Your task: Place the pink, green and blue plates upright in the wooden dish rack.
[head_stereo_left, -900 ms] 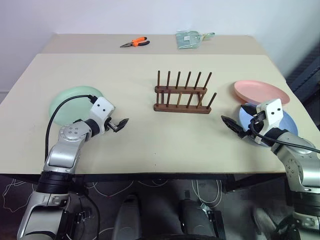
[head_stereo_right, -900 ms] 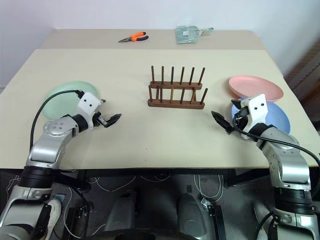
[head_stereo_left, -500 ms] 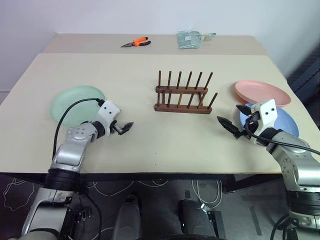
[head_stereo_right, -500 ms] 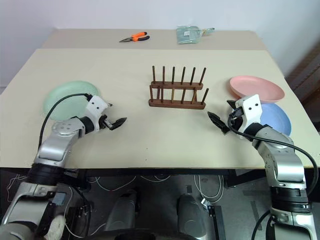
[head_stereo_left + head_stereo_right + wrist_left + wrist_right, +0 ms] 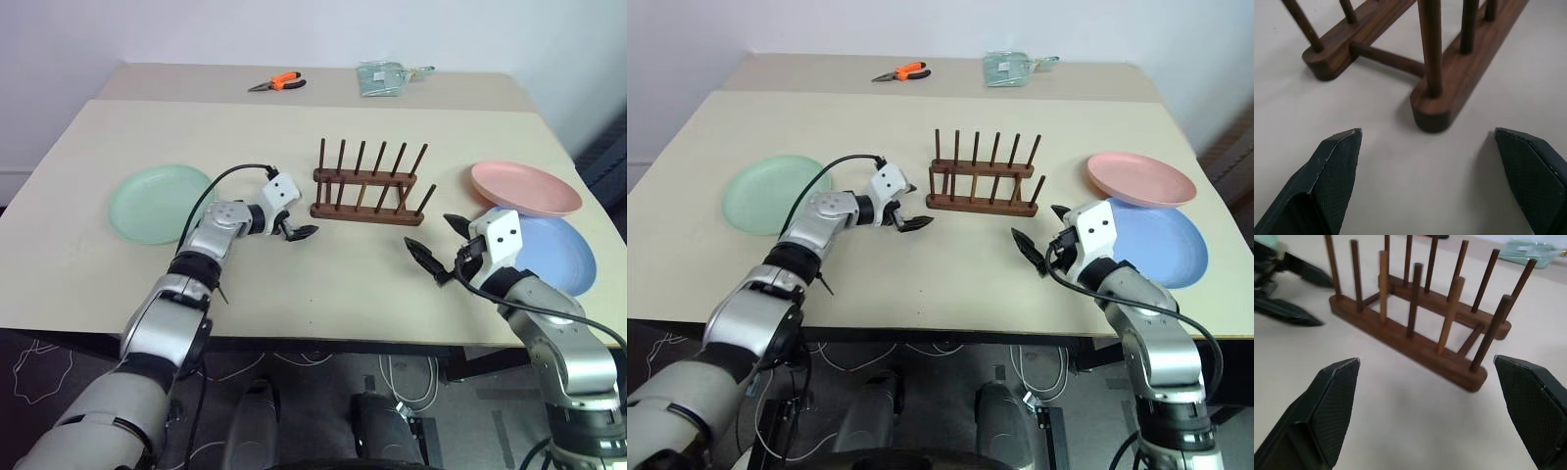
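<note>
Wooden dish rack [image 5: 369,189]: long axis across table [image 5: 294,284], pegs upright; left claw [image 5: 297,231] and right claw [image 5: 438,252] open, empty.

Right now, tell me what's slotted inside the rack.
Nothing: the rack holds only bare pegs, every slot visible. The green plate, pink plate and blue plate lie flat on the table, the pink rim overlapping the blue.

The wooden dish rack [image 5: 1435,93] is cut off in the left wrist view — its pegs run out of frame. The packet [image 5: 384,78] at the table's [image 5: 294,284] far edge is too small to identify — possibly a plastic bag.
</note>
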You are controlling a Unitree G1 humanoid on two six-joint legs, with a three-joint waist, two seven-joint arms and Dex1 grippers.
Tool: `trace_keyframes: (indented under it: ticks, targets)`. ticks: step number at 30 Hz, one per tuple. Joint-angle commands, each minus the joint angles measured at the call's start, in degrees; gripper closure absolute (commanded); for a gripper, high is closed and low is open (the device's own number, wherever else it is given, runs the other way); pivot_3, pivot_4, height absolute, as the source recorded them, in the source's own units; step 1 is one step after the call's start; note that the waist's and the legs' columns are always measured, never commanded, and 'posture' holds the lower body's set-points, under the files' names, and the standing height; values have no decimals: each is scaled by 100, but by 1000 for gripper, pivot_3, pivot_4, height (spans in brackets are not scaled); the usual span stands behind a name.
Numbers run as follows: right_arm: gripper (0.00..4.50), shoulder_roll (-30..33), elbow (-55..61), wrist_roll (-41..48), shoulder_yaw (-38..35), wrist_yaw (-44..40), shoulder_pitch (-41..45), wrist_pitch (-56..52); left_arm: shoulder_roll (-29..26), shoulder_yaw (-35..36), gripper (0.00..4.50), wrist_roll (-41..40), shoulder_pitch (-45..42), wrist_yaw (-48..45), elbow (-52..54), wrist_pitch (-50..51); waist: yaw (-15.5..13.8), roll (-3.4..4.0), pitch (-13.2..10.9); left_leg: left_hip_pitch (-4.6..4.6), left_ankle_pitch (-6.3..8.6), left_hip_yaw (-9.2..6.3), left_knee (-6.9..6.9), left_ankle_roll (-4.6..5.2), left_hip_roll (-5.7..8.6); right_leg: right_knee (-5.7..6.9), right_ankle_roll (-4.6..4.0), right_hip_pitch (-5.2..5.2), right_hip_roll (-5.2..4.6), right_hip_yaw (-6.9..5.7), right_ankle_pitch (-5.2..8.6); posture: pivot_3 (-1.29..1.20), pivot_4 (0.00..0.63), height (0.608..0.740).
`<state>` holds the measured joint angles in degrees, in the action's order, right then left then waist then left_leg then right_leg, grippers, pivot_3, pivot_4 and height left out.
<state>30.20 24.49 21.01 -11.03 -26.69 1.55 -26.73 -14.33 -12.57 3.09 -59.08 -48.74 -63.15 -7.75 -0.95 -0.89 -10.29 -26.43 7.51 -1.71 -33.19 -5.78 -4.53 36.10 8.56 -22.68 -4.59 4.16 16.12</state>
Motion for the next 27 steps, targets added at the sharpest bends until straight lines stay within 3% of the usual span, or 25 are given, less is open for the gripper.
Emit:
trace_keyframes:
  ticks: [1, 4, 8, 10, 16, 22, 26, 27]
  targets:
    - [0, -57, 562, 49, -296, 224, -264, -68, 332, 15, 48, 126, -145, -91, -528, -173, 0, -2, 1, 0, 0, -1, 0, 0, 0, 0, 0, 2, 0, -1, 0, 0, 150, 740]
    - [0, -64, 709, 59, -271, 286, -419, -117, 556, 78, 856, 125, -209, -189, -665, -259, 14, -1, 1, 1, 0, -3, 2, 0, 0, 0, -1, 2, 0, -2, 1, 0, 150, 740]
    - [0, -50, 698, 39, -229, 324, -374, -145, 723, 197, 2982, 102, -203, -195, -723, -220, 13, -1, 1, 1, 0, -4, 1, 0, 0, 1, -1, 3, 0, -1, 0, 0, 150, 740]
    - [0, -47, 679, 41, -212, 331, -334, -150, 732, 246, 3755, 92, -146, -247, -692, -218, 24, -1, 1, 2, 0, -4, 1, 0, 0, 1, -1, 2, 0, -1, 0, 0, 150, 740]
    - [0, 96, 613, 100, -189, 136, -307, -195, 572, 240, 3735, 123, 186, -465, -341, -256, 28, 0, 2, 3, 0, -4, 6, 0, 0, 2, 0, 1, 1, -1, 0, 0, 150, 740]
    - [0, 532, 486, 319, -566, -398, -672, -376, -106, -98, 3735, -117, 1232, -1940, 1891, -112, 68, 6, 5, 8, 0, -4, 15, 0, -3, 5, 0, 2, 2, -1, 1, 0, 150, 740]
    - [0, 786, 372, 389, -858, -686, -945, -382, -502, -225, 3735, -271, 1605, -2446, 2946, 388, 66, 6, 5, 7, 0, -4, 9, 0, -3, 6, -1, 5, 1, 0, 1, 0, 150, 740]
    - [0, 826, 328, 368, -906, -721, -988, -358, -564, -238, 3235, -274, 1654, -2468, 3086, 441, 63, 6, 5, 8, 0, -4, 7, 0, -3, 6, -2, 6, 1, 0, 1, 0, 150, 740]
